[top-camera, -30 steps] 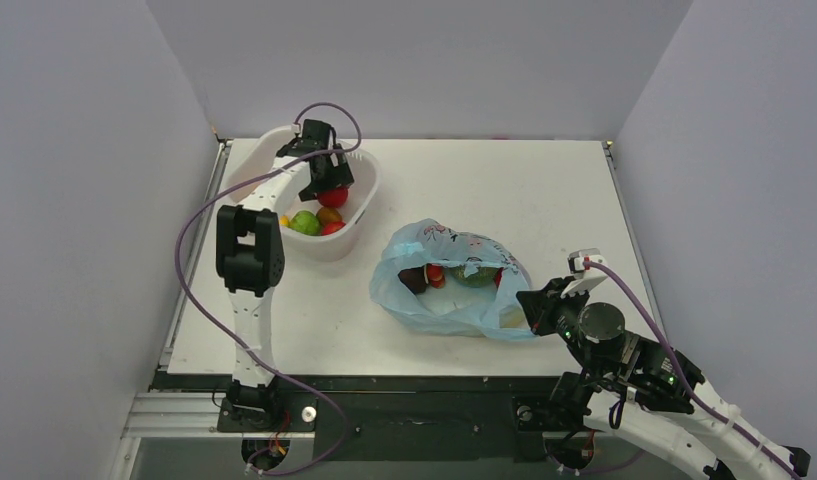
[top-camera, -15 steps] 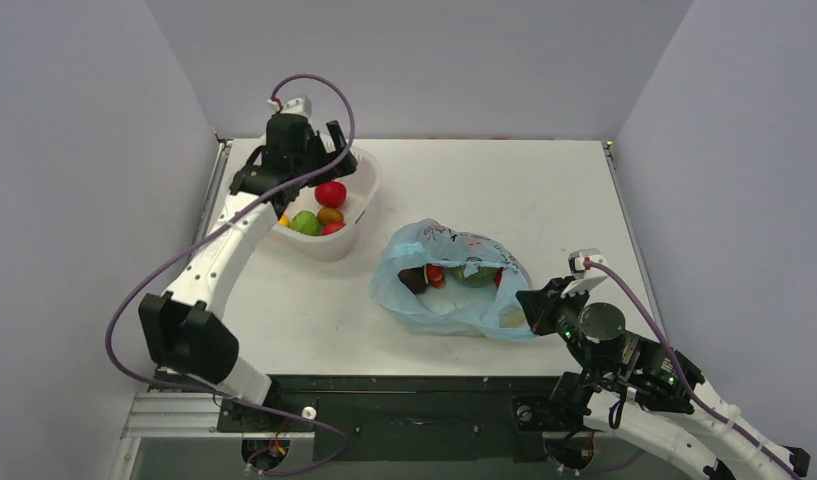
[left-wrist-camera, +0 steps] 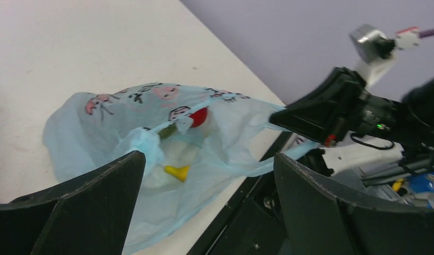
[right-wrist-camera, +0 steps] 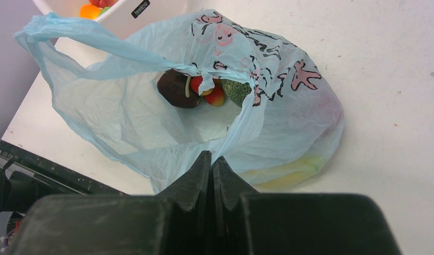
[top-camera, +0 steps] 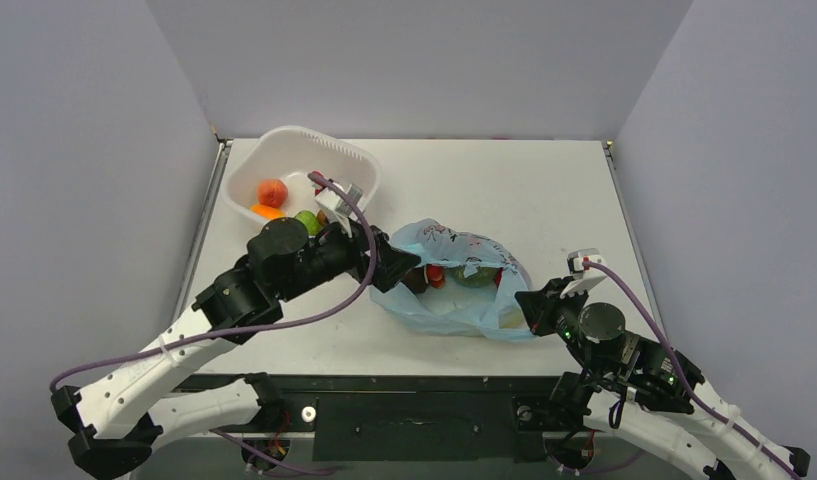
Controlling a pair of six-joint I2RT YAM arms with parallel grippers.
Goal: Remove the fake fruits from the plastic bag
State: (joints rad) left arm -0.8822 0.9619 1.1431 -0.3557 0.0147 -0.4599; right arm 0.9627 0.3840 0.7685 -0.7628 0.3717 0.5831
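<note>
Plastic bag (top-camera: 454,305) lies centre-right of top view on counter (top-camera: 544,190), mouth gaping. Your right fingers (right-wrist-camera: 193,178) are pressed together, pinching bag's near rim at bottom centre of right wrist view. Your left fingers (left-wrist-camera: 98,196) are spread wide, just outside bag mouth. Fake fruits (right-wrist-camera: 214,96) sit inside bag: red piece, green gourd (right-wrist-camera: 236,90), yellow piece (left-wrist-camera: 177,171). White tub (top-camera: 304,160), upper left, holds more fruit.

White table (top-camera: 544,190) boxed by plain lavender walls (top-camera: 414,60).
</note>
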